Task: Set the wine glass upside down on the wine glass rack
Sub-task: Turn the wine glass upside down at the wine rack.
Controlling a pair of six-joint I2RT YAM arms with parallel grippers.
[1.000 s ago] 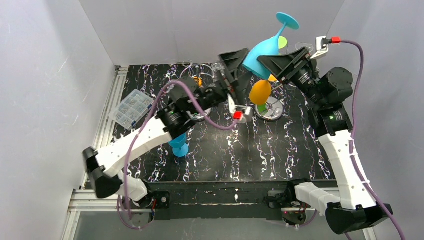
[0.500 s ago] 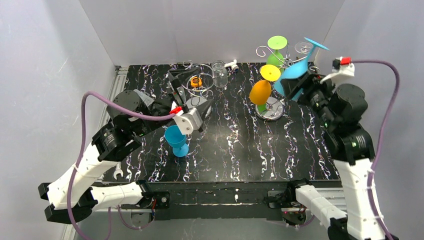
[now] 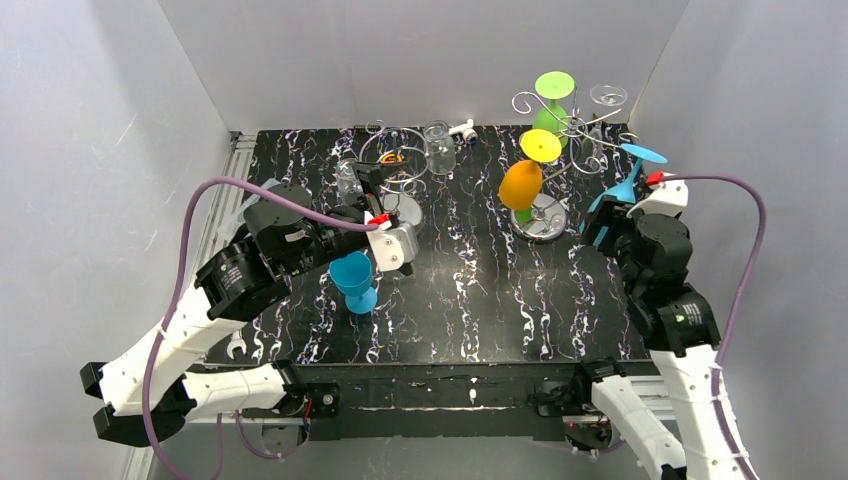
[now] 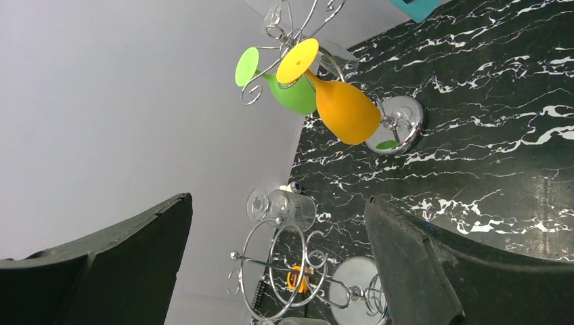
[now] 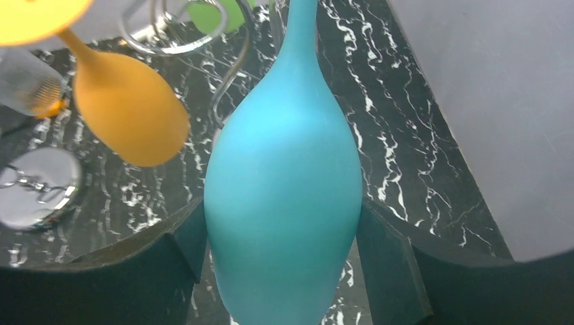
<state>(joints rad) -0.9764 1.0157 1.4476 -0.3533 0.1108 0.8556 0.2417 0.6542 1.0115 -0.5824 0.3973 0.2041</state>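
Note:
The wine glass rack (image 3: 548, 215) stands at the back right on its round metal base. An orange glass (image 3: 520, 184), a green glass (image 3: 552, 92) and a clear glass (image 3: 608, 95) hang on its scroll arms. My right gripper (image 3: 603, 222) is shut on the bowl of a blue wine glass (image 3: 630, 180), foot up, just right of the rack. In the right wrist view the blue glass (image 5: 284, 196) fills the gap between my fingers (image 5: 142, 271), close to a rack arm (image 5: 230, 88). My left gripper (image 3: 372, 192) is open and empty, also in its wrist view (image 4: 271, 271).
A second blue glass (image 3: 352, 280) stands upright at the left-centre of the table. A shorter loop-ring wire stand (image 3: 392, 165) and a clear glass (image 3: 437, 147) are at the back. A small wrench (image 3: 235, 345) lies at the near left. White walls close in on three sides.
The right gripper has brought the blue glass down from above the rack to its right side, foot up. The left arm has pulled back left, away from the rack.

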